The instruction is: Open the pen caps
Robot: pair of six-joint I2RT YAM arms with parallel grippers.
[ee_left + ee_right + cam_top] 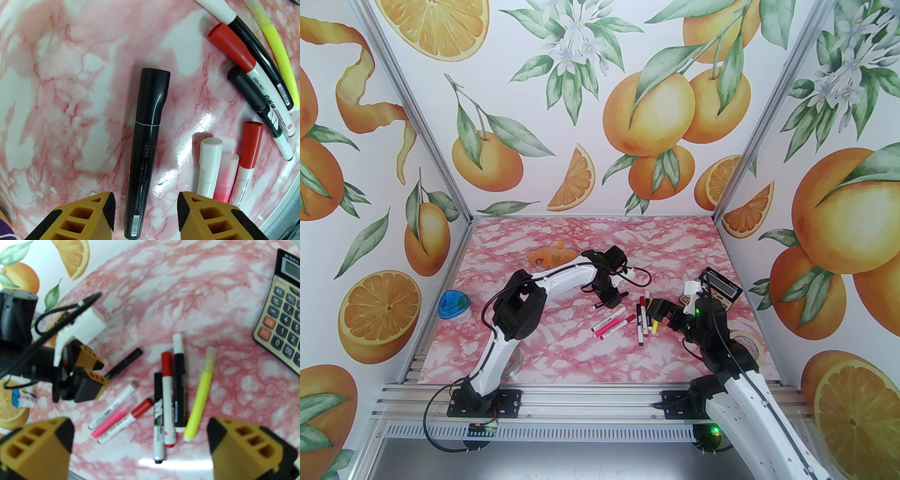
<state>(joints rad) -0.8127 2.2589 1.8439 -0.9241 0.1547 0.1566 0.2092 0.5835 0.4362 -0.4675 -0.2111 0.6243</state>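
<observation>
From above, the pens (644, 321) lie clustered right of the middle of the pink marble table (562, 347), with open surface all round them. A calculator (719, 287) sits by the right edge and a blue-lidded tub (452, 307) by the left, its contents unclear.

At the left wrist, the left gripper (145, 211) is spread either side of the all-black pen (145, 145), whose black cap (152, 93) is on. Seven more pens lie to its right.

At the right wrist, the right gripper (140, 439), fingers wide apart, hangs over all eight.
</observation>
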